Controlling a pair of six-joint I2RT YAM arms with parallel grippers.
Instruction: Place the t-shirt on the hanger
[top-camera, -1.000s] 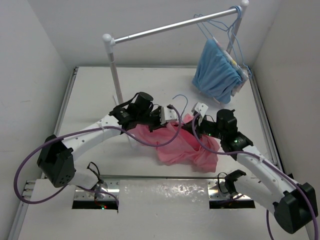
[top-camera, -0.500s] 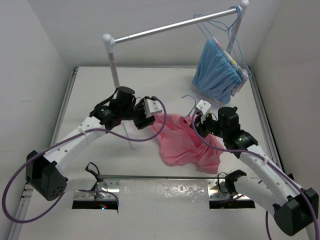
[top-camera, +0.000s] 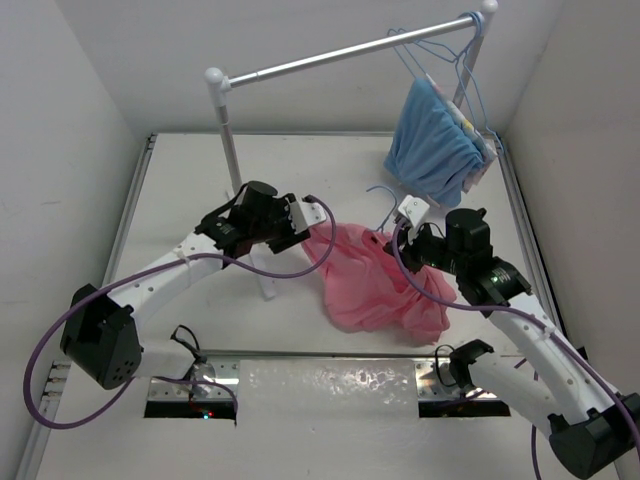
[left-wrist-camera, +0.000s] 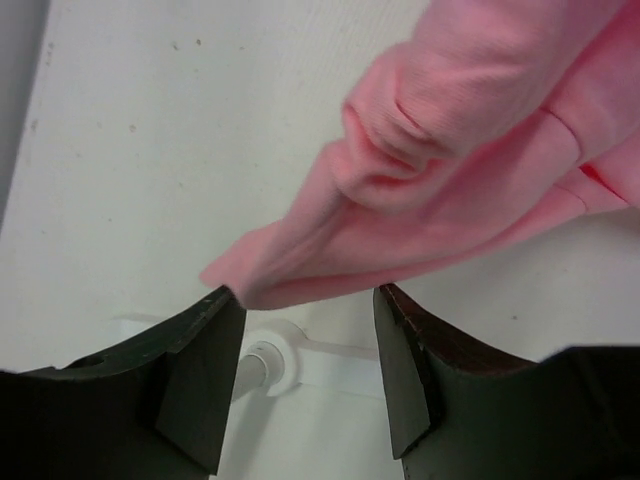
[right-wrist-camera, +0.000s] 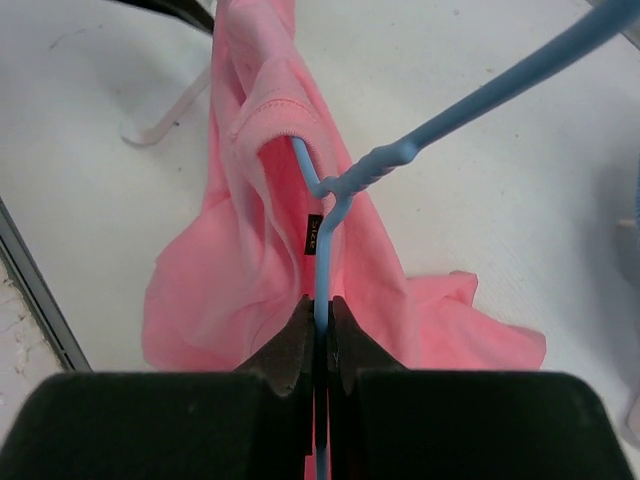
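Observation:
The salmon-pink t-shirt (top-camera: 370, 285) hangs bunched from the light-blue wire hanger (top-camera: 381, 197), and its lower part trails on the table. In the right wrist view the hanger (right-wrist-camera: 362, 172) runs into the shirt's collar (right-wrist-camera: 262, 130). My right gripper (top-camera: 408, 228) is shut on the hanger's wire (right-wrist-camera: 320, 300) just below the twisted neck. My left gripper (top-camera: 314, 218) is open at the shirt's left edge. In the left wrist view a fold of the shirt (left-wrist-camera: 440, 190) lies just beyond the parted fingertips (left-wrist-camera: 305, 295), and the jaws are not closed on it.
A silver rail (top-camera: 340, 55) on white posts crosses the back. Its left post (top-camera: 229, 140) stands behind my left arm, and its base (left-wrist-camera: 266, 364) shows between my left fingers. A light-blue garment (top-camera: 432, 140) hangs on other hangers at the rail's right end. White walls enclose the table.
My left gripper let go of the shirt and drew back to the left. My right gripper moved up and right with the hanger, lifting the shirt's collar.

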